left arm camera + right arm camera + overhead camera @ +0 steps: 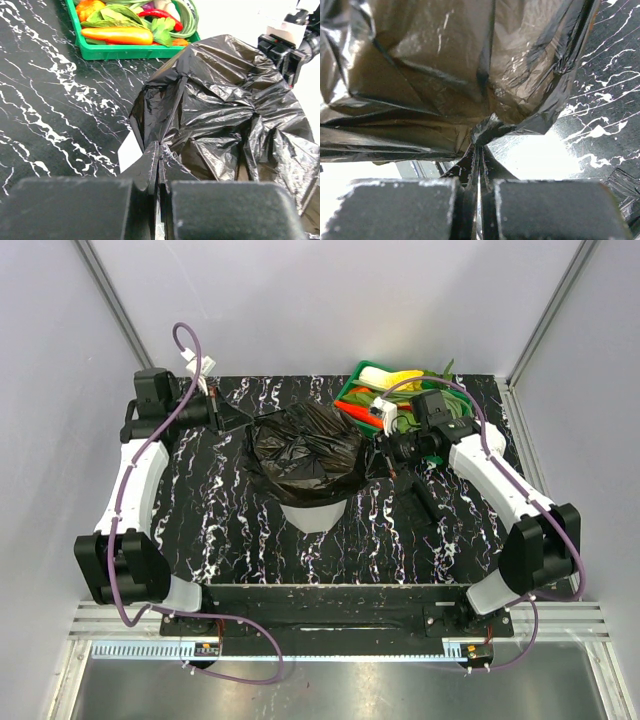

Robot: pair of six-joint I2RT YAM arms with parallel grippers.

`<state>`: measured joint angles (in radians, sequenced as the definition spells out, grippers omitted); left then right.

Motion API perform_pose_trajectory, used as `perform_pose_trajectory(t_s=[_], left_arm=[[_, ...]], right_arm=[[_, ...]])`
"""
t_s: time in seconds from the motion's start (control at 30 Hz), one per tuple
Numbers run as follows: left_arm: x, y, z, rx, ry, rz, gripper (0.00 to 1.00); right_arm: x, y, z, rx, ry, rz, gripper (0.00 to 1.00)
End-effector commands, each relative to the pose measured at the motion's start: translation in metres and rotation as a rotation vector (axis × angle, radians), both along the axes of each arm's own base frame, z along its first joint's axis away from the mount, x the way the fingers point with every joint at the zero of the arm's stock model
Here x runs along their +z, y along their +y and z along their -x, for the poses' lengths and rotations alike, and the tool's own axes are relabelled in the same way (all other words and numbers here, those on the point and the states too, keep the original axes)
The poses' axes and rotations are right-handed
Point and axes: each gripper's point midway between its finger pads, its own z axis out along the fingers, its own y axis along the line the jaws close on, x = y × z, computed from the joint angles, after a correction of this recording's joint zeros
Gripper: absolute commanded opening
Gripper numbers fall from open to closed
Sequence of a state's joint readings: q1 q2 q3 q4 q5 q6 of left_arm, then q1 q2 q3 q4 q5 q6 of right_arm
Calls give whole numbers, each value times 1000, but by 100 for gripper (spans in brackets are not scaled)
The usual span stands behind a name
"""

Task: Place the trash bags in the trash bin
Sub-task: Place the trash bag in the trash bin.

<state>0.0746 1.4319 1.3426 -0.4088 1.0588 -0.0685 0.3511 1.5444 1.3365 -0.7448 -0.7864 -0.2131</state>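
Note:
A crinkled black trash bag (305, 448) is spread over the top of the translucent white trash bin (315, 514) in the middle of the table. My left gripper (240, 420) is shut on the bag's left edge; in the left wrist view its tips (160, 150) pinch the film of the trash bag (225, 100) beside the bin's white wall (131, 150). My right gripper (378, 452) is shut on the bag's right edge; in the right wrist view its tips (480, 147) pinch a fold of the trash bag (445, 70), stretched above them.
A shallow green tray (352, 387) of vegetables stands at the back right, close behind my right wrist; it also shows in the left wrist view (130, 50). The black marbled tabletop (210, 510) lies around the bin. Grey walls enclose the table.

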Motion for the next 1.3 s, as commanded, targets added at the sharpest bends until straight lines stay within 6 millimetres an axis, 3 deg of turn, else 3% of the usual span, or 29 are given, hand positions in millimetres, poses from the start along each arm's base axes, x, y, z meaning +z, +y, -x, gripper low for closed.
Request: perform_pose_trajectory(t_s=[0.0,0.33,1.0,1.27], left_arm=[[-6,9,-10,32,-76,-72,0],[-49,17,-5,36,-76,-167,0],[-94,20,8,10,-100,-341,0],[-108,25,10,17,-120,-429,0]], right_arm=[[14,-1,-2,-1,-78,-20,0],[3,-6,-5,-14,-80,18,0],[-54,-33,-21,-120,-99,224,0],[-67,-40,-33,-178,-103,294,0]])
